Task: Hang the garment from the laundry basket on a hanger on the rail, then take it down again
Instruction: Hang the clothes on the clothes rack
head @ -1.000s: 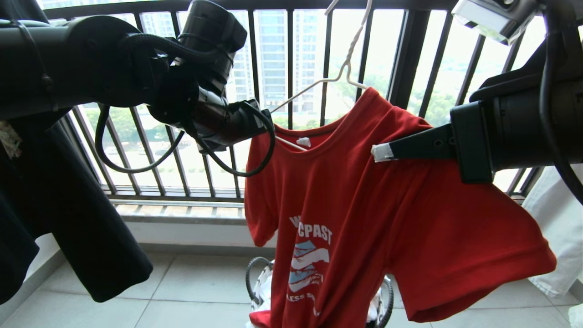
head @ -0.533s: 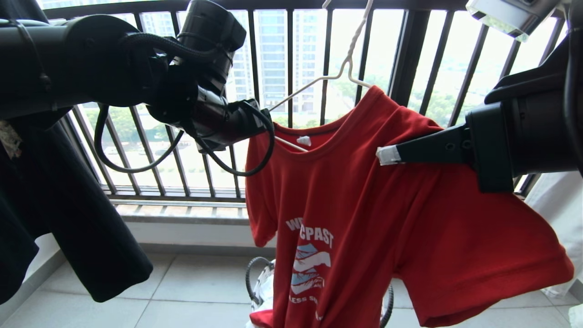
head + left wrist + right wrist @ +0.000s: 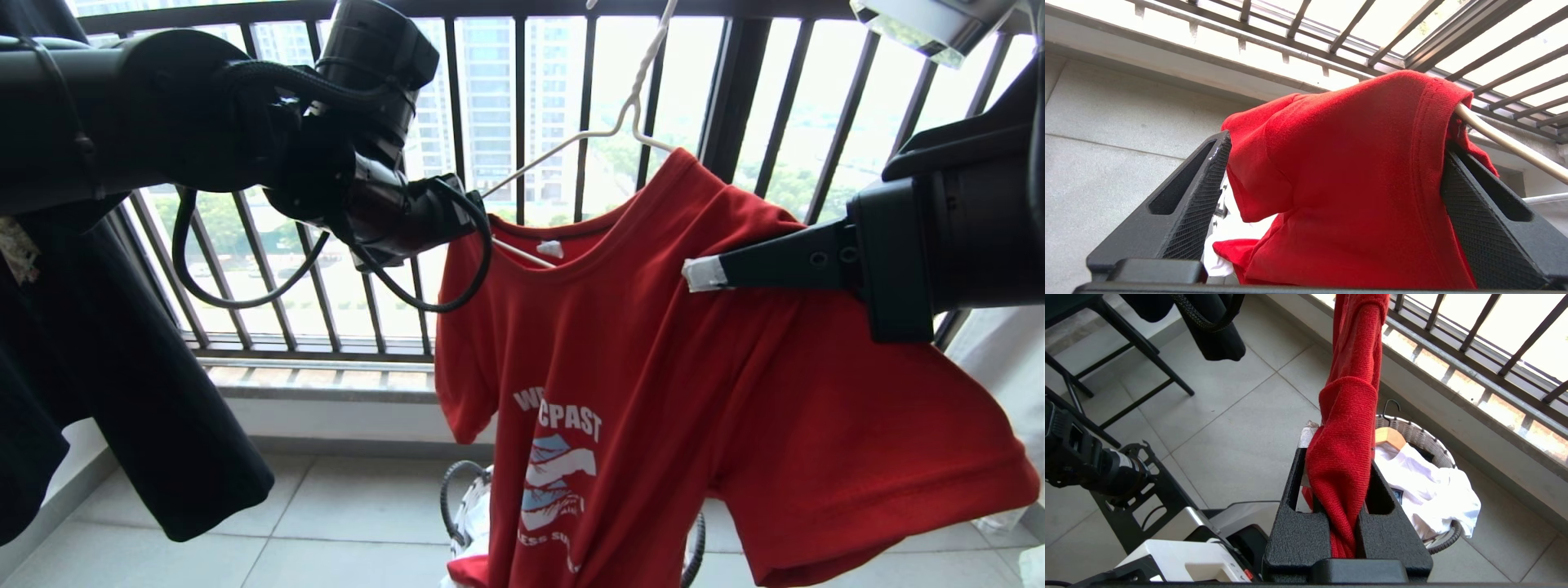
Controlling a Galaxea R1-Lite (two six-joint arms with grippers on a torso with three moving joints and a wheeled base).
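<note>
Since a second ago the right end effector (image 3: 694, 274) has slid a bit to the right and taken its side of the garment (image 3: 653, 384) along, so the near sleeve is stretched further out to the right. Left arm hasn't budged.

Where it's at: the red tee is draped over the hanger (image 3: 571, 147), whose neck runs up out of the top of the head view, so I can't see the hook or the rail at all. One shoulder sits on the wire on the right side; on the left the bare wire arm pokes out past the collar toward the left end effector (image 3: 1331, 171). That one is spread wide with the left shoulder fabric between its fingers (image 3: 1196, 192), not clamped. The right one is pinched tight on a bunched fold of the shirt, clear in the right wrist view.

The shirt's hem hangs down in front of the laundry basket (image 3: 457, 498) on the floor below, which has a white shirt (image 3: 1429, 486) and a wooden hanger (image 3: 1390, 437) in it.

My guess: either hanging isn't finished (left shoulder not seated) or it's already being pulled off. Can't call it. Either way it's not back in the basket yet.
</note>
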